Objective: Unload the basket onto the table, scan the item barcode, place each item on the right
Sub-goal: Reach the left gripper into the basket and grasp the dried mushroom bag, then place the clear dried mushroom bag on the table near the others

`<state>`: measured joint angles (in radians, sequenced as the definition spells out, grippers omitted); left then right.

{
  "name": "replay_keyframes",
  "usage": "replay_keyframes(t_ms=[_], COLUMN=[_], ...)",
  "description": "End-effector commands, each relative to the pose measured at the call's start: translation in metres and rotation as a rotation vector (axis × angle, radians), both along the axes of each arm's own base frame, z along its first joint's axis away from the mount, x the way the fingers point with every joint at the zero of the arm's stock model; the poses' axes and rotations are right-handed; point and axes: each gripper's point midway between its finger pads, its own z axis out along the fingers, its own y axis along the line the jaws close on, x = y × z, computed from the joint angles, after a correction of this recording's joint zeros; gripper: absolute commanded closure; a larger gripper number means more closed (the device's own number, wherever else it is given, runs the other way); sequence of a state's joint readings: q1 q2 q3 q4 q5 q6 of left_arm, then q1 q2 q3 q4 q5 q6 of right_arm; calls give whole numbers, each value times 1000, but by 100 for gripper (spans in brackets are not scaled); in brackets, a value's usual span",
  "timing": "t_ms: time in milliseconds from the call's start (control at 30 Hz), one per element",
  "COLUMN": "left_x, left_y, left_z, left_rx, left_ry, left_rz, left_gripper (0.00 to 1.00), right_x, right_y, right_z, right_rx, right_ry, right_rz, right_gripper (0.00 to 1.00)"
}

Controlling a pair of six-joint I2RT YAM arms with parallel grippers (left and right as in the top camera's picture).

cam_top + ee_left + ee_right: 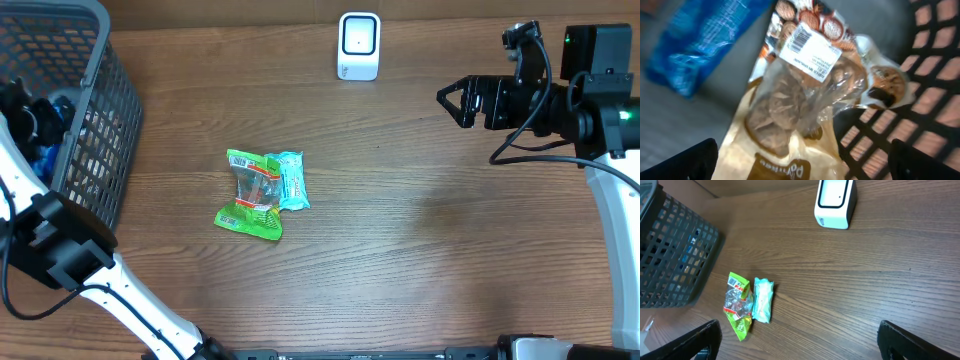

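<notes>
Now, looking through the left wrist camera, we see the cookie bag (785,110) lying inside the basket (95,110), next to a blue packet (705,35). It is a tan bag with a clear window showing brown cookies. Its white barcode label (810,50) faces up, with black bars at one end and several lines of small print that we cannot read. A dark band near the lower edge carries a word in pale letters, too blurred for us to make out.

The left gripper (802,162) hangs over the bag with its 2 fingers spread wide, pinching nothing. The right gripper (447,101) is also spread and empty, above the table (430,240) at the far right.

The white scanner (358,45) stands at the table's far edge. Near the middle, a green packet (250,195) and a teal packet (291,180) lie touching; their print is too small for us to read.
</notes>
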<state>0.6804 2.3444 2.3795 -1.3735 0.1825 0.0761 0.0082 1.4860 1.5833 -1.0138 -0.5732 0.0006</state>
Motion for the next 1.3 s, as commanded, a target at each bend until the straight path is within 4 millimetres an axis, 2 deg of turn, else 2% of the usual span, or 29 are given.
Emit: replay_keyframes(t_ms=[0, 200, 267, 300, 367, 400, 433, 600, 700, 767, 800, 900, 967, 1000, 1033, 1133, 1200, 1267], left_x=[1, -4, -4, -4, -5, -5, -5, -8, -3, 2, 5, 1, -18, -23, -35, -57, -71, -82], left_y=[-10, -15, -18, -20, -23, -24, -24, -21, -14, -9, -6, -5, -7, -9, -19, -39, -54, -68], left_z=[-38, -86, -93, -97, -100, -101, -101, -94, -58, -21, 17, 102, 170, 182, 215, 258, 276, 285], left_rx=[-45, -73, -87, -93, -97, -99, -102, -122, -96, -58, -18, 90, 197, 216, 255, 294, 296, 276], left_ry=[24, 49, 43, 44, 51, 53, 55, 59, 24, -22, -73, -193, -280, -300, -355, -435, -469, -485], left_rz=[-68, -68, -72, -72, -77, -78, -70, 6, 13, 13, 18, 48, 124, 133, 136, 149, 151, 139], left_gripper=[0, 0, 1, 9, 48, 88, 96, 96, 96, 96, 96, 96, 96, 96, 96, 96, 96, 96], right_x=[1, 1, 1, 1, 1, 1, 1, 1, 1, 1, 1, 1, 1, 1, 1, 1, 1, 1], right_y=[3, 3, 3, 3, 3, 3, 3, 3, 3, 3, 3, 3, 3, 3, 3, 3, 3, 3], right_z=[13, 13, 13, 13, 13, 13, 13, 13, 12, 13, 13, 13, 13, 13, 13, 13, 13, 13], right_rx=[9, 9, 9, 9, 9, 9, 9, 10, 9, 9, 9, 9, 9, 9, 9, 9, 9, 9], right_ry=[-36, -36, -36, -36, -36, -36, -36, -35, -33, -35, -36, -36, -36, -36, -36, -36, -36, -36], right_rz=[12, 12, 12, 12, 12, 12, 12, 13, 12, 12, 12, 12, 13, 13, 13, 13, 12, 13], right_gripper=[0, 0, 0, 0, 0, 0, 0, 0, 0, 0, 0, 0, 0, 0, 0, 0, 0, 0])
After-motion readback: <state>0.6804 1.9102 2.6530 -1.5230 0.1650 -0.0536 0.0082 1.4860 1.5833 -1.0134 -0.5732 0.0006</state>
